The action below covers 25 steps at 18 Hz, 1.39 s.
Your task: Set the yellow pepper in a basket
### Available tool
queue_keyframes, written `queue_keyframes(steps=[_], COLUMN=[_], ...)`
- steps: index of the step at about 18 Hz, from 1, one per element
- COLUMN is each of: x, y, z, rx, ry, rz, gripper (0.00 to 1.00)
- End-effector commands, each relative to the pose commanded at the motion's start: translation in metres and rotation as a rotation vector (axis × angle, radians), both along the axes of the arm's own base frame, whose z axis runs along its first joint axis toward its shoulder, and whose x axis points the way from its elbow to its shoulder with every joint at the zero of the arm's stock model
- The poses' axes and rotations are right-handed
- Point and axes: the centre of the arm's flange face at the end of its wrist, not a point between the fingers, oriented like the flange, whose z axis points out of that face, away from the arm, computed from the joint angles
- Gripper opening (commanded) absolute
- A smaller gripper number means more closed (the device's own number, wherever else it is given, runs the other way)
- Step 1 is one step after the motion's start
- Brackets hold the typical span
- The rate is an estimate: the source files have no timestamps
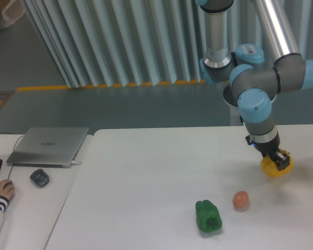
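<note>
The yellow pepper (273, 168) looks glossy and rounded, so probably light, hollow and slippery; I'd say a pinch across the top near the stem is the safest hold. The gripper (278, 162) is pinching it there, just above the white desk (146, 182). Left of the pepper and nearer the camera is a small matte orange-pink fruit (241, 200), and further left a lumpy green pepper (208, 216). No basket in view.

A glossy, smooth yellow pepper (274, 169) sat in the dark matt gripper (278, 161). Left of the gripper lay a shiny green pepper (208, 216) and a smooth orange-pink fruit (241, 200) on the matt white table (156, 177).
</note>
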Motion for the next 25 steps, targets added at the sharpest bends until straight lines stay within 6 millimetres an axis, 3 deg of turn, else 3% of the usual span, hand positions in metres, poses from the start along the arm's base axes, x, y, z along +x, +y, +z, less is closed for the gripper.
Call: queue_keyframes(steps=[4, 10, 12, 19, 25], x=[-0.011, -0.073, -0.104, -0.185, -0.223], y=[0.004, -0.026, -0.044, -0.07, -0.087], z=[0.026, 0.056, 0.053, 0.025, 0.014], rx=[0.04, 0.134, 0.199, 0.26, 0.27], ry=[-0.007, 0.014, 0.011, 0.14, 0.184], rz=[-0.154, -0.286, -0.254, -0.187, -0.14], gripper=[0.51, 0.49, 0.49, 0.47, 0.48])
